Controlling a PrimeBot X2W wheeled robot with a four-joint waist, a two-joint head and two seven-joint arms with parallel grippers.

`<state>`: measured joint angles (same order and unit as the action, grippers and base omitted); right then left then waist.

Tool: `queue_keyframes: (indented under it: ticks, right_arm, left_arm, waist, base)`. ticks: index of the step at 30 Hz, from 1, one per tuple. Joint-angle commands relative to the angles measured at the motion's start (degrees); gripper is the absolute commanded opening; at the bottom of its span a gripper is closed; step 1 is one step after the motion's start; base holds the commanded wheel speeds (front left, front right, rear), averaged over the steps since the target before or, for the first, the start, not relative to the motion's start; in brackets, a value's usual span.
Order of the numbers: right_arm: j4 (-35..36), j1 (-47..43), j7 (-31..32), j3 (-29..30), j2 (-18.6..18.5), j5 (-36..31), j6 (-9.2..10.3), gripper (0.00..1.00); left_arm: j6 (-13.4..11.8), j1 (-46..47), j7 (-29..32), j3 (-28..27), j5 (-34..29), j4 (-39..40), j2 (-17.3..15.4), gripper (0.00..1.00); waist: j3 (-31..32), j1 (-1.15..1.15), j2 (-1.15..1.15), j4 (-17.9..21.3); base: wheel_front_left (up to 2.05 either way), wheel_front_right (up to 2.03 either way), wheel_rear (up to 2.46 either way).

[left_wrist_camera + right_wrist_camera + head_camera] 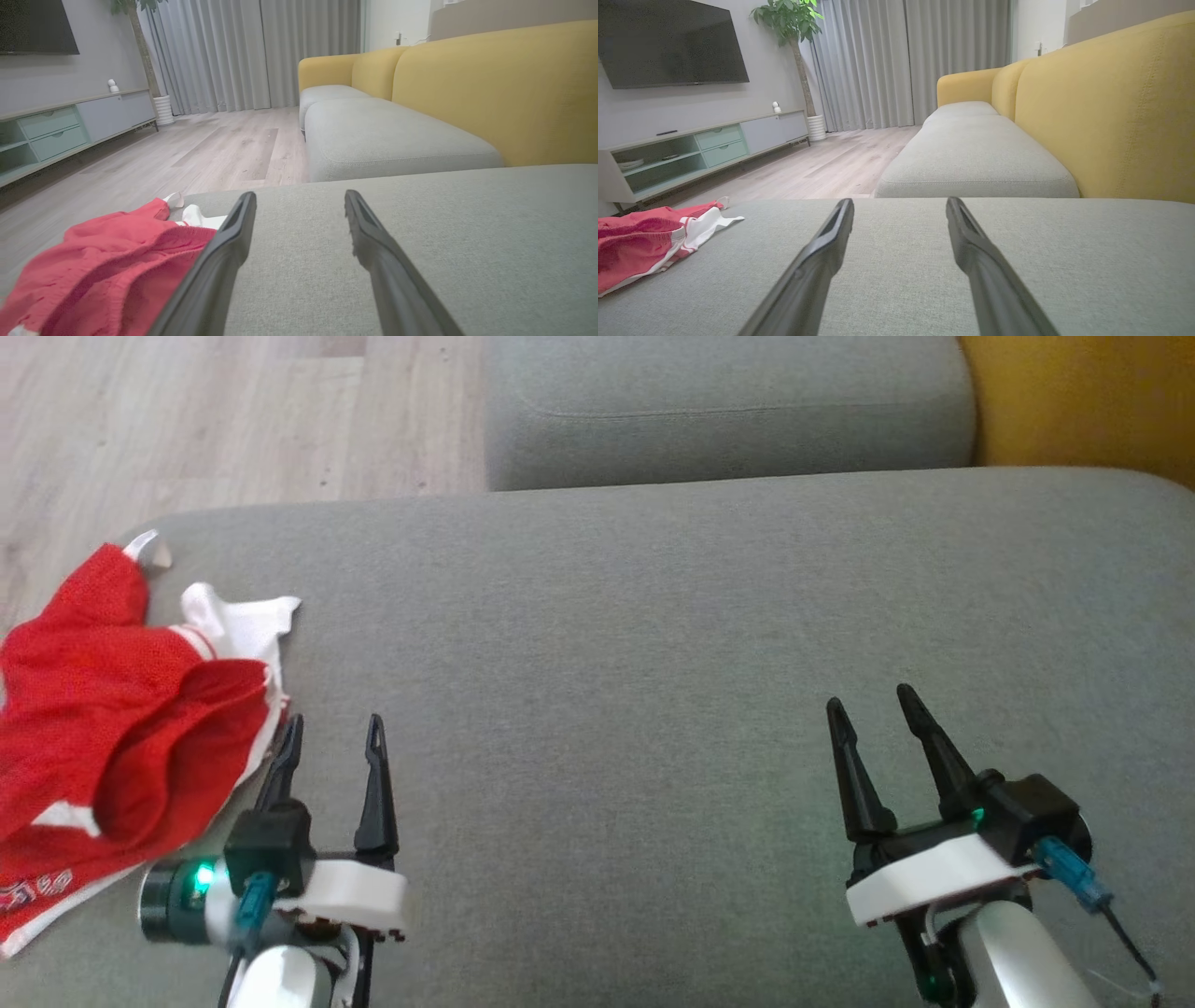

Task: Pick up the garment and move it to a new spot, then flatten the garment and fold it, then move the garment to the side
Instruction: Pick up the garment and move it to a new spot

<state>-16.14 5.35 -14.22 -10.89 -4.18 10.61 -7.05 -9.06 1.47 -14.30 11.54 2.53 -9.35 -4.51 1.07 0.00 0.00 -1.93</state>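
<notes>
Garment [121,709]: red with white trim, crumpled at the left edge of the grey sofa cushion [607,616], partly draped over the rim.

Left tool [336,721]: spread wide and empty, just beside the heap. Its outer finger is seen against a red fold; contact cannot be told.

Right tool [867,696]: spread and empty, well apart over bare cushion.

Step judged: first pick-up, not yet begun. The left tool is best shifted left and lowered onto a raised fold. A thick bunch should be taken rather than a hem, so the cloth is lifted clear and not dragged off the rim.
</notes>
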Motion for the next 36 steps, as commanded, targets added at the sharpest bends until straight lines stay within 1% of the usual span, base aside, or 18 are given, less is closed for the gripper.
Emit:
queue_keyframes:
  ticks: [1,6,19,24,28,33,34,36]
  right_arm:
    - [2.2,2.3,-0.8,-1.4,0.3,0.5,-0.44,1.00]
    - [2.9,1.7,-0.8,-2.4,0.2,1.5,-0.44,1.00]
    - [2.9,0.6,-0.8,-4.6,0.2,2.8,-0.44,1.00]
    - [2.8,0.4,-0.8,-5.8,0.3,3.2,-0.44,1.00]
    - [2.8,0.3,-0.8,-6.1,0.3,3.4,-0.44,1.00]
    - [2.7,0.2,-0.8,-6.3,0.4,3.4,-0.44,1.00]
    - [2.7,0.2,-0.8,-6.4,0.4,3.4,-0.44,1.00]
    - [2.7,0.2,-0.8,-6.5,0.5,3.4,-0.44,1.00]
  left_arm:
    - [0.0,3.4,-0.7,-2.4,0.0,1.6,-0.1,1.00]
    - [0.2,3.6,-0.7,-2.8,0.0,0.7,0.0,1.00]
    - [0.8,3.0,-0.7,-4.2,0.0,-0.1,-0.3,1.00]
    - [1.0,2.6,-0.7,-4.9,0.0,-0.5,-0.5,1.00]
    - [1.2,2.4,-0.7,-5.2,0.1,-0.6,-0.7,1.00]
    - [1.2,2.0,-0.7,-5.9,0.7,-1.1,-0.6,1.00]
    - [1.3,2.0,-0.7,-6.1,1.0,-1.2,-0.6,1.00]
    - [2.4,2.2,-0.7,-6.2,1.8,-1.3,-0.5,1.00]
  waist:
    - [-0.1,0.00,0.00,-1.1]
    - [-0.1,0.00,0.00,-4.6]
    - [0.3,0.00,0.00,-16.8]
    - [0.7,0.00,0.00,-20.7]
    - [0.8,0.00,0.00,-22.8]
    - [0.8,0.00,0.00,-23.6]
    - [0.7,0.00,0.00,-23.7]
    - [0.6,0.00,0.00,-23.8]
  base:
    - [0.00,0.00,0.00]
    - [0.00,0.00,0.00]
    - [0.00,0.00,0.00]
    - [0.00,0.00,0.00]
    - [0.00,0.00,0.00]
    - [0.00,0.00,0.00]
    - [0.00,0.00,0.00]
    - [0.00,0.00,0.00]
